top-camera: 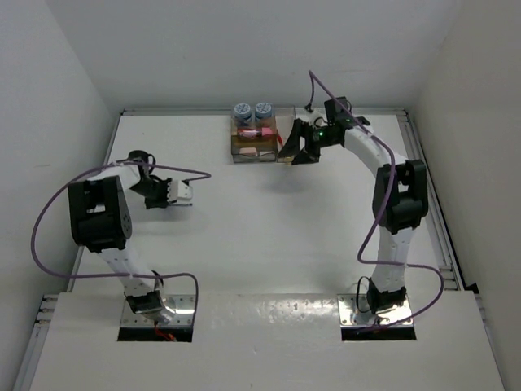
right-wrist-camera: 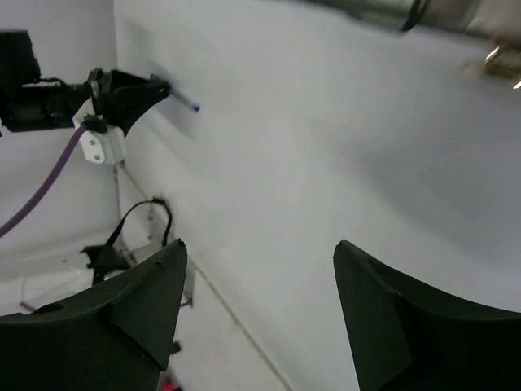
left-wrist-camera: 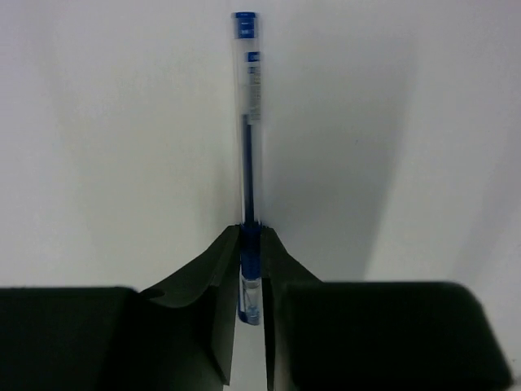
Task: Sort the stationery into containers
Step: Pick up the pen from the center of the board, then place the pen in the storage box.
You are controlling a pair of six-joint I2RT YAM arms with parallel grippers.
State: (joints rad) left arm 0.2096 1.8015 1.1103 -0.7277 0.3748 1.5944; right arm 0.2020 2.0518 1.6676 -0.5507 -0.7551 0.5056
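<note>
In the left wrist view a blue pen (left-wrist-camera: 251,122) with a clear barrel runs straight out ahead of my left gripper (left-wrist-camera: 251,232), which is shut on its near end. Seen from above, the left gripper (top-camera: 155,195) hovers over the left side of the table. The right wrist camera also catches that gripper (right-wrist-camera: 142,90) and the pen (right-wrist-camera: 183,102). The clear organiser (top-camera: 244,155) stands at the far edge, holding two patterned rolls (top-camera: 242,110) and a pink piece (top-camera: 256,131). My right gripper (top-camera: 297,147) is at its right end, and its fingers (right-wrist-camera: 259,248) are open with nothing between them.
White walls close in the table on the left, back and right. A purple cable (top-camera: 175,171) loops over the left arm, another (top-camera: 423,269) hangs beside the right arm. Both arm bases (top-camera: 155,309) sit at the near edge.
</note>
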